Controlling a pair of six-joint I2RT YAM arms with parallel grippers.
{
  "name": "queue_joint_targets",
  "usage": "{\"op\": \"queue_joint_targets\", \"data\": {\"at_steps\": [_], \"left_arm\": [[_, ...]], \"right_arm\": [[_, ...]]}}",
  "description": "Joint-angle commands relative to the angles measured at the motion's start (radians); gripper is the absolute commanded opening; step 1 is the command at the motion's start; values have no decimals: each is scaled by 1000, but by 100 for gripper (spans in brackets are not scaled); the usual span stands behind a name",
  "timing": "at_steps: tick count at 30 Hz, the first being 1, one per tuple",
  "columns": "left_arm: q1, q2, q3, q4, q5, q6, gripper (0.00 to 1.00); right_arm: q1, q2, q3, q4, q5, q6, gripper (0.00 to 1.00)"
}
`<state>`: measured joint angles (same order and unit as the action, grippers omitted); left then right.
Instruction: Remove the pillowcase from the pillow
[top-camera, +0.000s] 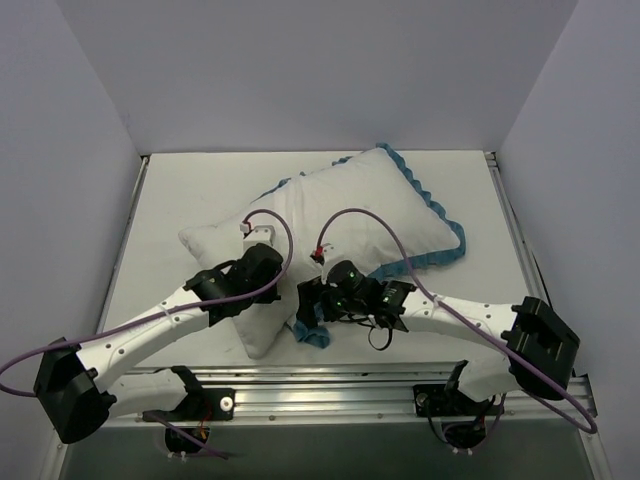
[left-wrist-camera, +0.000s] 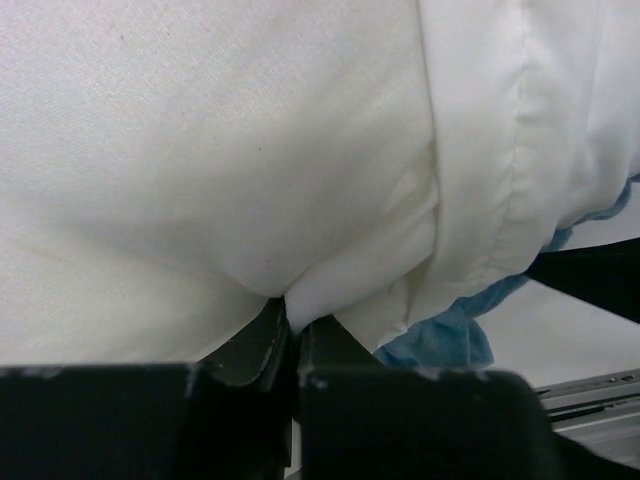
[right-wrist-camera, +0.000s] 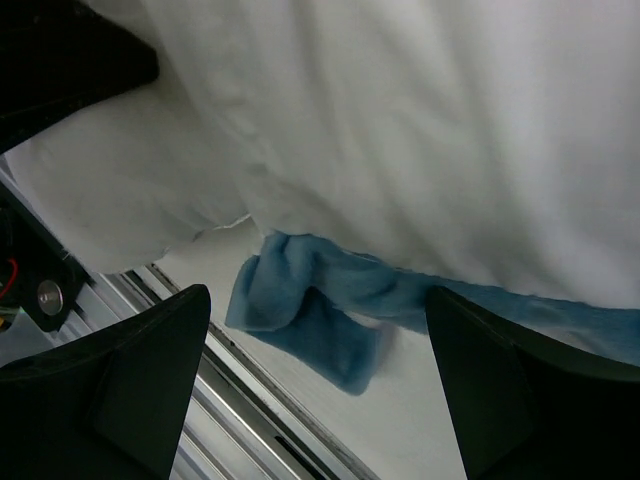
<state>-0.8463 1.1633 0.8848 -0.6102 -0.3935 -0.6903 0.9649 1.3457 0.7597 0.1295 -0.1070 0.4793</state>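
Note:
The pillowcase lies white side up across the middle of the table, its blue ruffled trim along the right and far edges. The plain white pillow sticks out of it at the near left. My left gripper rests on that exposed part. In the left wrist view my left gripper is shut on a fold of the pillow, beside the pillowcase hem. My right gripper stands open just above a bunched blue trim corner, touching nothing.
An aluminium rail runs along the near table edge, close under the trim corner. White walls enclose the table on the left, far and right sides. The two wrists sit close together over the pillow's near end.

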Motion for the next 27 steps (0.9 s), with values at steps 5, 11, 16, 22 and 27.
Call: {"op": "queue_joint_targets", "data": {"at_steps": [5,11,16,22,27], "left_arm": [[7,-30,97,35,85,2,2],[15,-50,118,0,82,17,2],[71,-89,123,-111,62,17,2],[220,-160,172,-238,116,70,2],[295,-214,223,-350,122,113,2]], "right_arm": [[78,127,108,-2,208,36,81],[81,216,159,-31,306,35,37],[38,198,207,-125,444,-5,0],[-263,52,202,-247,434,-21,0],[-610,-68,237,-332,357,-16,0]]}}
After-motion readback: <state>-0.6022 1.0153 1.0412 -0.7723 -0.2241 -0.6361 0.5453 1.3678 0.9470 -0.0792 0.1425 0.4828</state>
